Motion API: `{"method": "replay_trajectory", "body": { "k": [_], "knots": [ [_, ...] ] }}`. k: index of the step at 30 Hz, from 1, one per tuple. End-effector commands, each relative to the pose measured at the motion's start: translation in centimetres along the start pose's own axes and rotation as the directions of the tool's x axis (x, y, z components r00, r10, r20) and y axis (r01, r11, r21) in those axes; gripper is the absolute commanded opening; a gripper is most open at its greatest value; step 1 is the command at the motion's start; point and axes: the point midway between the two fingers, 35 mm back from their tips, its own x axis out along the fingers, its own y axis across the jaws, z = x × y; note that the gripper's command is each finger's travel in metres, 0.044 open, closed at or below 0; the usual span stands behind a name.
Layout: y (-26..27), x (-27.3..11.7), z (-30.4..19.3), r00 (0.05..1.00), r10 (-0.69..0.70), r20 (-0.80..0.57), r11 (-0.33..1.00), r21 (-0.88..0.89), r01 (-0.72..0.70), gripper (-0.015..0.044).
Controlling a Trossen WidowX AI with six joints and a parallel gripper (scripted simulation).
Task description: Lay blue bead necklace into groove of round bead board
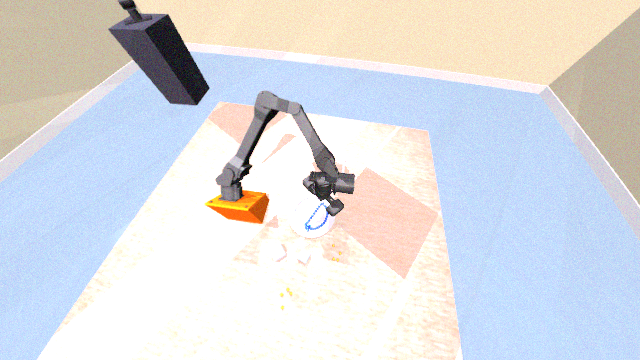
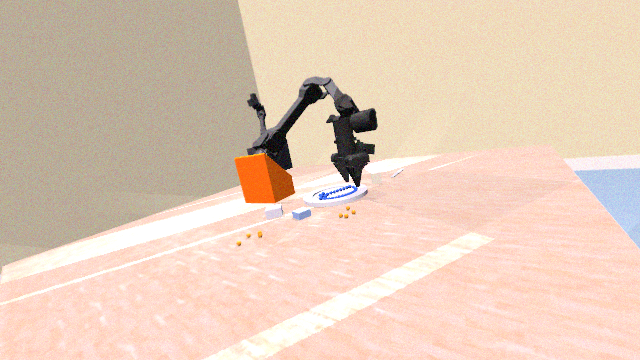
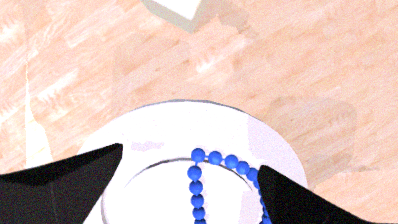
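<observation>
Looking from the top, we are seeing the blue bead necklace (image 1: pixel 327 218) (image 2: pixel 340 197) (image 3: pixel 197 187) lying in a lopsided D on the round white bead board (image 1: pixel 302 230) (image 2: pixel 316 202) (image 3: pixel 170 117), one run cutting straight across. In the exterior view, the parallel-jaw gripper (image 1: pixel 322 197) (image 2: pixel 351 183) (image 3: pixel 192 161) is hovering with its tips just above the board's far side, and we are finding no writing we can read there or elsewhere. In the wrist view, the fingers are standing wide apart, gripping nothing; the necklace is showing between them, partly hidden by one finger. We are judging it light and limp, its round beads probably smooth and apt to roll or slip, the cord likelier to suffer than the beads. We are favouring a gentle pinch across the straight run, near the corner bead, easing that stretch outward toward the groove (image 3: pixel 167 161).
</observation>
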Motion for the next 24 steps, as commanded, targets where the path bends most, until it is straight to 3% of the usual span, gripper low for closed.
{"method": "replay_trajectory", "body": {
  "k": [1, 3, 10, 15, 24],
  "knots": [
    [0.0, -0.1, 0.1, 1.000, 0.001, 0.003, 1.000, -0.006, -0.001, 0.0440],
    [0.0, -0.1, 0.1, 1.000, 0.001, 0.003, 1.000, -0.006, -0.001, 0.0440],
    [-0.3, -3.2, -1.1, 1.000, 0.000, 0.001, 0.995, -0.099, 0.001, 0.0256],
    [-0.3, -3.3, -1.1, 1.000, 0.000, 0.001, 0.995, -0.102, 0.001, 0.0125],
    [-0.4, -2.5, -1.0, 1.000, -0.001, 0.005, 0.995, -0.101, 0.002, 0.0120]
  ]
}}
